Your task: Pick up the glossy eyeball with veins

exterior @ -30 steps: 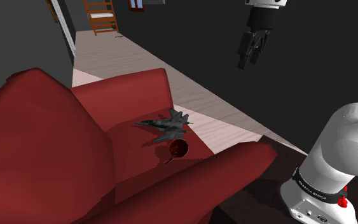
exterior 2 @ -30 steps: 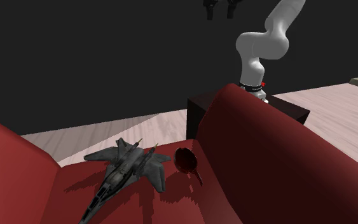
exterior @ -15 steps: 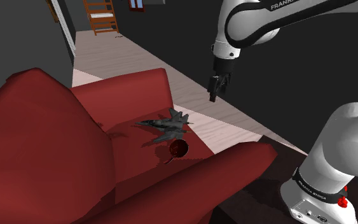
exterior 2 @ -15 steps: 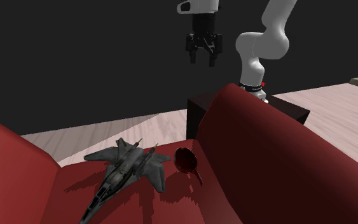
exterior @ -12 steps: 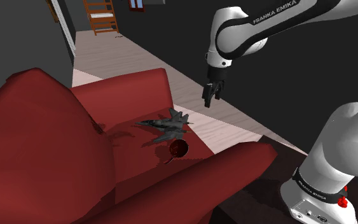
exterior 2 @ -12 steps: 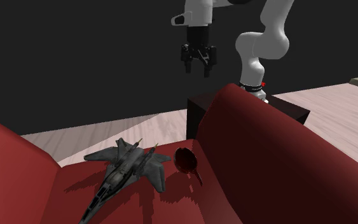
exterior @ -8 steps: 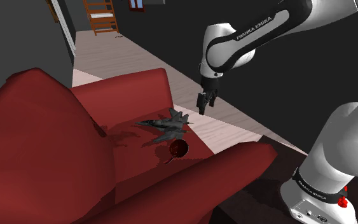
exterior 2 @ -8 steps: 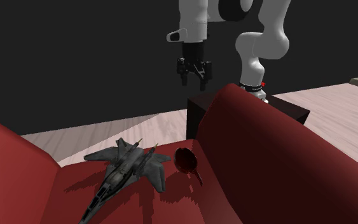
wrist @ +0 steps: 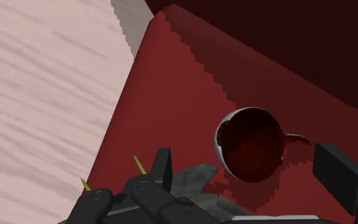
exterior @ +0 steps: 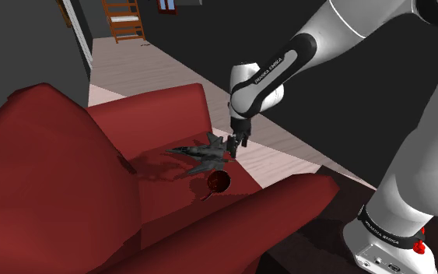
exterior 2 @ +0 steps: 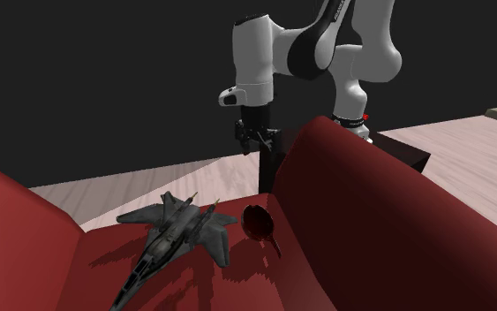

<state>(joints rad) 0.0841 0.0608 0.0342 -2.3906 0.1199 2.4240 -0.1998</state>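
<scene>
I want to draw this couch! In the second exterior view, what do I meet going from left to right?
First the grey toy fighter jet → the glossy dark red eyeball with a trailing stalk → the big red sofa armrest.

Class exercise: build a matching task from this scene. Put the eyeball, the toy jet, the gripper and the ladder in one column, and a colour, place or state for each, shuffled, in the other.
Column one
1. eyeball
2. toy jet
3. gripper
4. ladder

Column two
A. black, open, in the air
B. orange-brown, standing far back
C. dark red, round
D. grey, lying on the red seat

Pairs: 1-C, 2-D, 3-A, 4-B
</scene>
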